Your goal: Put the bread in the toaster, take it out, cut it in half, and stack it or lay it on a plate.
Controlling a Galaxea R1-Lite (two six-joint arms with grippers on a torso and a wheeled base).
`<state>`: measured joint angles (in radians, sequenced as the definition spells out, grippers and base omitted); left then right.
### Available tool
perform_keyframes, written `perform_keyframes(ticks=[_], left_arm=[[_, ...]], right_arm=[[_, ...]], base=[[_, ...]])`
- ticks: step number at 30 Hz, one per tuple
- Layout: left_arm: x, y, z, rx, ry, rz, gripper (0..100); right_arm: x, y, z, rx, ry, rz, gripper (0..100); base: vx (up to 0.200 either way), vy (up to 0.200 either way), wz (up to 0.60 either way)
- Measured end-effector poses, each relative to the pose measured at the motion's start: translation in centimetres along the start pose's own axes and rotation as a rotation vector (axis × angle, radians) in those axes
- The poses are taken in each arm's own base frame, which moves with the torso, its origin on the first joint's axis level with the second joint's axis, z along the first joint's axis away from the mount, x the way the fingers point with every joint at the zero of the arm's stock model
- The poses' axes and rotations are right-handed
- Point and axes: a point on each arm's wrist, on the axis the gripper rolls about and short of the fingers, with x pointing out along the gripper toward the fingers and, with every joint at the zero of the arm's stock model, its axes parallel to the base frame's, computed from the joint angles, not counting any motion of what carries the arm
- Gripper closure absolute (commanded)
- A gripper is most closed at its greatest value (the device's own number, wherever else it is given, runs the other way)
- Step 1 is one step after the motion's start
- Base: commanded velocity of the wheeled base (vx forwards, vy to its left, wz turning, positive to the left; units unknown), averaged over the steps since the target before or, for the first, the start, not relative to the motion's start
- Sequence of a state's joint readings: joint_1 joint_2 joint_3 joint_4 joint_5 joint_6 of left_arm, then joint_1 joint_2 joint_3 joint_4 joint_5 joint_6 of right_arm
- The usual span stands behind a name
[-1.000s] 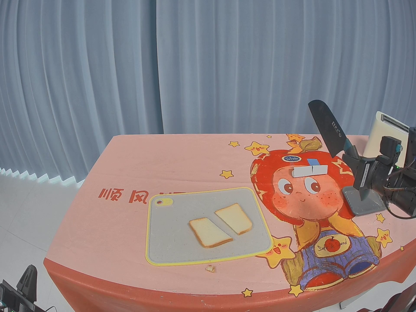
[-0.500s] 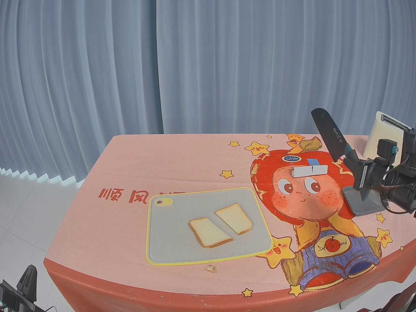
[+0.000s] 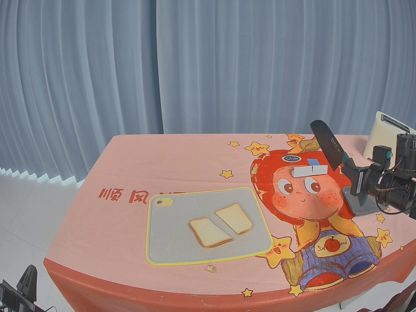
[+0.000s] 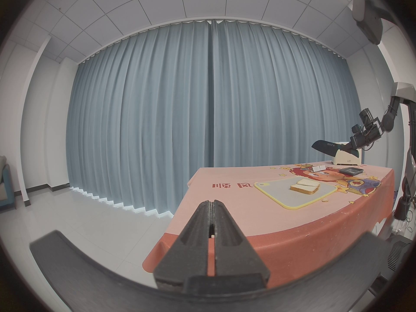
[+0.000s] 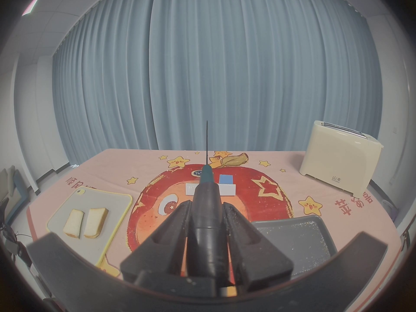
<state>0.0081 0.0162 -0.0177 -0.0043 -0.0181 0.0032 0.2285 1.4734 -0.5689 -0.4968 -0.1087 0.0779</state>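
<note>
cut done: 2 bread halves [image 3: 210, 232] on board [image 3: 173, 235] | R tool [image 3: 353, 176] grips knife [image 3: 328, 141] | L tool [image 4: 211, 226] closed, empty | next prob: park knife, plate halves

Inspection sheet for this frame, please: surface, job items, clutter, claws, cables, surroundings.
Surface: table under a pink cartoon cloth.
Job's things: two bread halves side by side on the cutting board; toaster at the far right; grey tray near it.
Clutter: crumb before the board; white blocks mid-cloth.
Claws: right claw shut on the knife, blade raised; left claw shut, off the table.
Cables: some on the right arm.
Surroundings: grey-blue curtain behind.
</note>
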Motion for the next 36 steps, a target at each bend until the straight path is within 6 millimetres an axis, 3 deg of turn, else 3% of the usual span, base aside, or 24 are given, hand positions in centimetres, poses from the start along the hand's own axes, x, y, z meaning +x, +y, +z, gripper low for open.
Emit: perform_keyframes(ticks=[36], left_arm=[[0.0, 0.0, 0.0, 0.000, 0.000, 0.000, 100]], right_arm=[[2.7, -0.4, -2.4, -0.021, 0.135, -0.024, 100]], base=[[0.000, 0.000, 0.00]])
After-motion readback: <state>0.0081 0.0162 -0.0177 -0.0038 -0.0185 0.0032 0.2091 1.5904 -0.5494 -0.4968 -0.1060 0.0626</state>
